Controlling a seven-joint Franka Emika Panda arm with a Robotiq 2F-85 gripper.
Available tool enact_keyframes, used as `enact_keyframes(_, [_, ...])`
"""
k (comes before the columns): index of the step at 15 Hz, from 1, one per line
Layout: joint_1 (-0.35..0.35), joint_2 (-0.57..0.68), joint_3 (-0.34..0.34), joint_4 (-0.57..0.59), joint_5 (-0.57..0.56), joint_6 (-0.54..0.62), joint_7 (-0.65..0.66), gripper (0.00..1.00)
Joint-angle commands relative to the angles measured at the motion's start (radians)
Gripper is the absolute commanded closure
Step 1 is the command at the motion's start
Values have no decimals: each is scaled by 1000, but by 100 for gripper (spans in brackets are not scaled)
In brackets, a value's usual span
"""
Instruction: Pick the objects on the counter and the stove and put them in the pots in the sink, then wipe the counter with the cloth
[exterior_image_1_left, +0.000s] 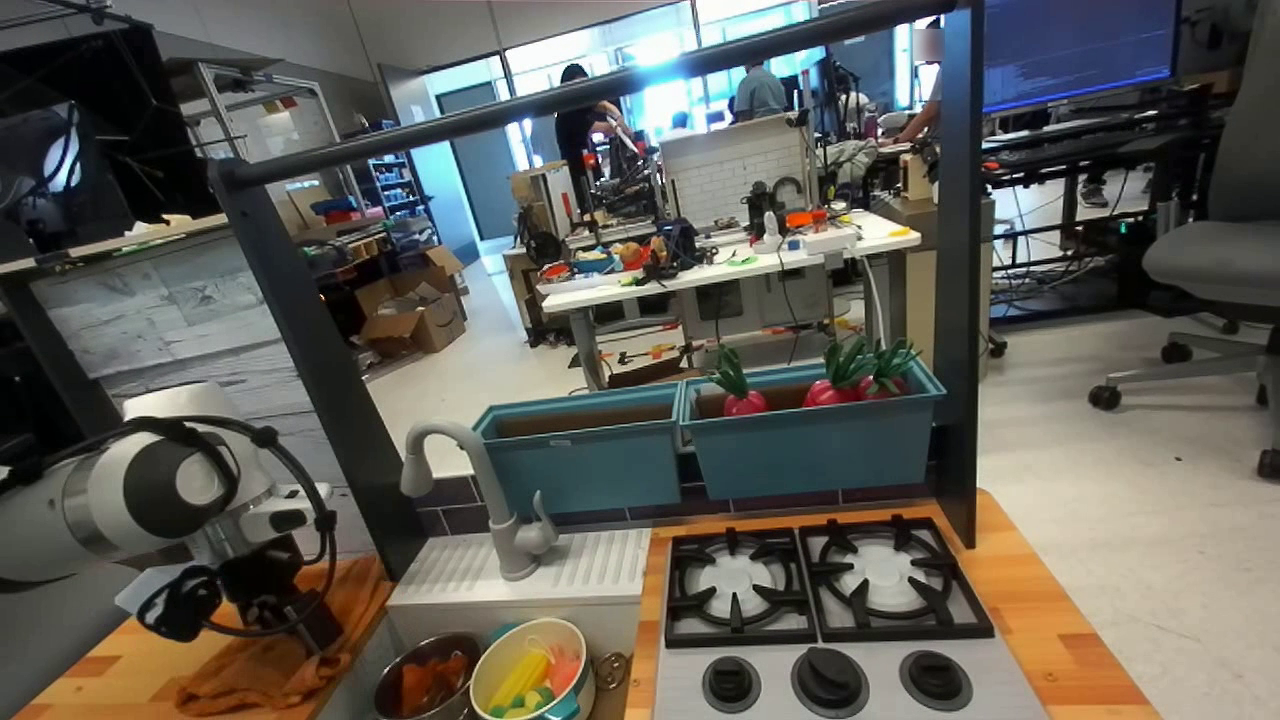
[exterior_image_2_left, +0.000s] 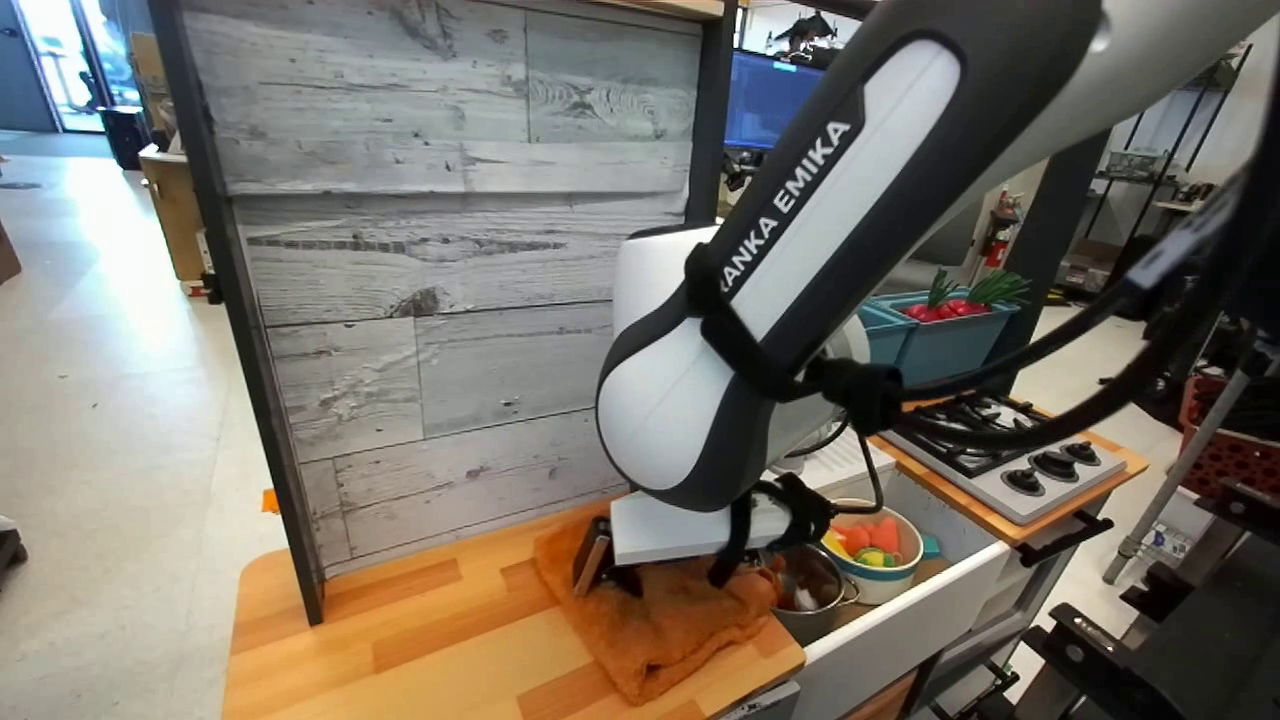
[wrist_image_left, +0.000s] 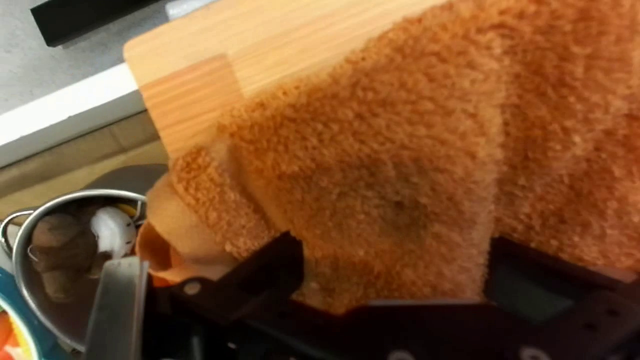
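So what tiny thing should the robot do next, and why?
Probably gently close the jaws on the orange cloth: in the wrist view they stand open with cloth showing between them, and toy foods already sit in the cream pot, so wiping seems next.

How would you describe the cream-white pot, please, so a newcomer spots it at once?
Start at the stove, then go to the sink beside it, by the grey faucet. Inside, on the stove side, stands the cream-white pot. Its teal band and pale wall set it apart from the grey metal pot alongside.
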Motion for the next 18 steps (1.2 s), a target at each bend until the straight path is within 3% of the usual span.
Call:
enact_keyframes(1, [26, 17, 10, 8, -12, 60, 17, 0])
enact_keyframes(8, [155, 115, 106, 292, -8, 16, 29, 0])
enact_keyframes(11, [154, 140, 125, 344, 9, -23, 11, 0])
enact_keyframes(13, [114, 134, 131, 328, 27, -38, 6, 0])
enact_keyframes(18, [-6, 41, 92, 115, 93, 10, 43, 0])
